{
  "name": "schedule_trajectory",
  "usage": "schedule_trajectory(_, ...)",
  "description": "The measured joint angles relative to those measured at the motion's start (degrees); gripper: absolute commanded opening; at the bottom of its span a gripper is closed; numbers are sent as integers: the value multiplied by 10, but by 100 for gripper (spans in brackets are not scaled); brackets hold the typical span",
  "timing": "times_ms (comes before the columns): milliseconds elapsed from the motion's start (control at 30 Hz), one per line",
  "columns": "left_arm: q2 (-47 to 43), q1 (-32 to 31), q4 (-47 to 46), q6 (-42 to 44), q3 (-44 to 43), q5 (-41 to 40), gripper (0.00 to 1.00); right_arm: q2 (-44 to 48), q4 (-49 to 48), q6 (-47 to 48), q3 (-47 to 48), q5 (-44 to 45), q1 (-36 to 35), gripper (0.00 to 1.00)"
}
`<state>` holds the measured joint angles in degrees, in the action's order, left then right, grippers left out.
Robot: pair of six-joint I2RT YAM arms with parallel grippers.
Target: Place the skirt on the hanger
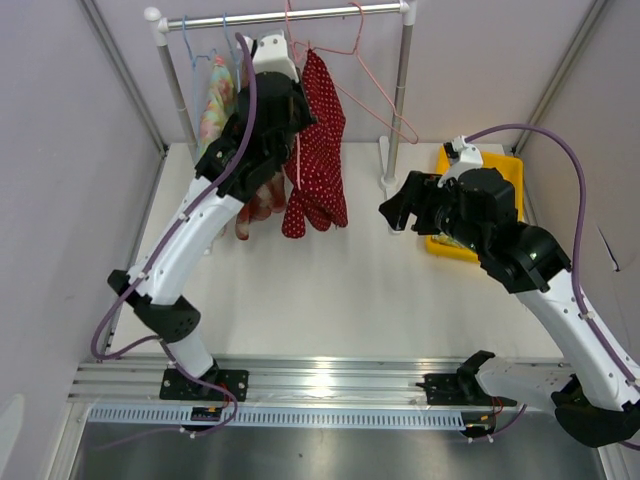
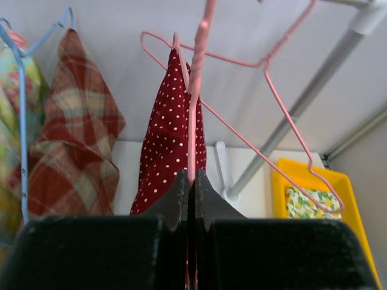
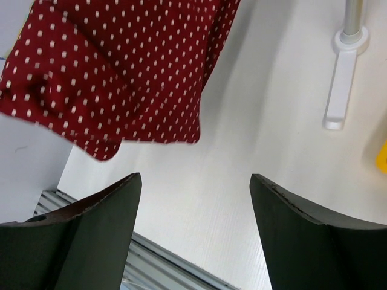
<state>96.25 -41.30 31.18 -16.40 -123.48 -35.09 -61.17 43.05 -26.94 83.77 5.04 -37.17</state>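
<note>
The left gripper [image 2: 192,181] has its fingers [image 2: 175,196] clamped tight on the twisted wire of the pink hanger [image 2: 196,90], probably to steady it under the rail [image 1: 290,14]. Just behind the pinch, the red dotted skirt [image 2: 169,139] hangs draped over pink wire, so the task looks nearly done. The right gripper [image 3: 195,178] hovers over the table [image 3: 260,121] to the right of the skirt, its jaws spread wide and empty, likely standing off. No brand or writing is legible.
</note>
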Motion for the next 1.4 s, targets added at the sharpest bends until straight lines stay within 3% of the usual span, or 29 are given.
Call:
schedule_trajectory(167, 55, 41, 38, -3, -90, 19, 0, 1, 0, 5, 0, -25, 25, 79)
schedule_trajectory(500, 50, 99, 64, -16, -81, 79, 0, 2, -2, 16, -1, -64, 52, 79)
schedule_trajectory(867, 88, 223, 59, -31, -116, 256, 0, 7, -14, 17, -25, -82, 66, 79)
schedule_trajectory(1133, 137, 227, 53, -31, -121, 343, 0, 7, -18, 17, -33, -88, 77, 79)
schedule_trajectory(1400, 138, 206, 35, -38, -111, 322, 1, 8, -26, 18, -50, -90, 85, 79)
